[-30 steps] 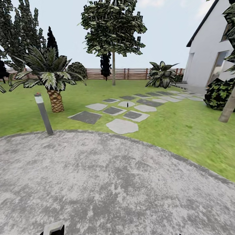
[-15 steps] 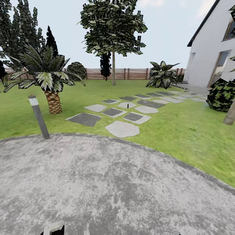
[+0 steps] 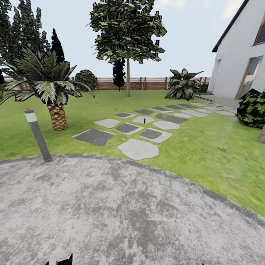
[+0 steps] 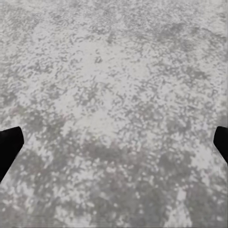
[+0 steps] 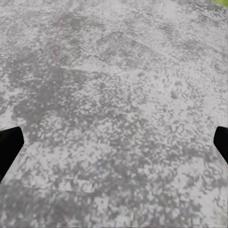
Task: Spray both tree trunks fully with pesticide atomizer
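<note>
The robot stands on a wide apron of grey mottled stone paving point(image 3: 121, 217) that takes up the near half of the scene. Beyond its curved edge lies the green lawn point(image 3: 206, 154), ringed at the far side by a brown slatted fence point(image 3: 147, 83).

A trail of about a dozen flat stepping stones point(image 3: 138, 148) runs from the paving toward the white house point(image 3: 235, 62) at far right. On one pale stone midway along the trail stands one small dark upright object point(image 3: 144, 120), too small to make out; it may be the atomizer.

At near left one short grey bollard lamp point(image 3: 36, 134) leans beside one squat palm point(image 3: 51, 88). One slim-stemmed tree point(image 3: 127, 36) rises at far centre, with one broad-leaved plant point(image 3: 183, 84) to its right and one dark bush point(image 3: 253, 107) at the right edge.

The left gripper point(image 4: 114, 145) and the right gripper point(image 5: 114, 145) each hang over bare paving, two black fingertips point(image 4: 9, 145) spread wide apart, nothing between them.
</note>
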You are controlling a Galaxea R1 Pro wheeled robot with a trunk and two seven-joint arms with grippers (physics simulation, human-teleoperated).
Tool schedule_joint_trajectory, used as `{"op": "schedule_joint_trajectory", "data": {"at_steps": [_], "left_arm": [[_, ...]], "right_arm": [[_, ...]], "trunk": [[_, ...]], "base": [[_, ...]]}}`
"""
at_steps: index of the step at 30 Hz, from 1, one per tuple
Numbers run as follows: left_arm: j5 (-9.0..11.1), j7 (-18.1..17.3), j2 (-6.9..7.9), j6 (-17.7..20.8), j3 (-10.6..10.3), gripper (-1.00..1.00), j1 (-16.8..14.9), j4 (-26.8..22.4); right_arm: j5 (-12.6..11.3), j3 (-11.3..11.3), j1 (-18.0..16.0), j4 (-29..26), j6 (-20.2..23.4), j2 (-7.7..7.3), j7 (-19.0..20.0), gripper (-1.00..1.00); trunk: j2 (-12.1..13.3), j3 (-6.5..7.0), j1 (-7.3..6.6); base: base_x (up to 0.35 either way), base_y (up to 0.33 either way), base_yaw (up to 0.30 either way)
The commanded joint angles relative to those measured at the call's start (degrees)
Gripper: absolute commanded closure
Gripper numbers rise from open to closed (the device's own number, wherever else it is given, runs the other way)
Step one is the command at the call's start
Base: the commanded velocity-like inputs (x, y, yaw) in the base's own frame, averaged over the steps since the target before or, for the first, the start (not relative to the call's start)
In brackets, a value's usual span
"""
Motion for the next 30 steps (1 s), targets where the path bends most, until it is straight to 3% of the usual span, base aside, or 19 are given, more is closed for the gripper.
{"op": "schedule_joint_trajectory", "data": {"at_steps": [1,30], "left_arm": [[0.0,0.0,0.00,0.0,0.0,-1.00,0.0,0.0],[0.3,0.0,0.09,0.0,0.1,-1.00,0.0,0.0]], "right_arm": [[0.0,0.0,0.0,0.0,0.0,-0.01,0.0,-1.00],[0.0,-0.3,0.0,0.2,-0.1,-0.02,-0.1,-1.00]], "trunk": [[0.0,0.00,0.00],[0.0,0.00,0.00]], "base": [[0.340,0.000,0.000],[0.339,-0.013,0.000]]}}
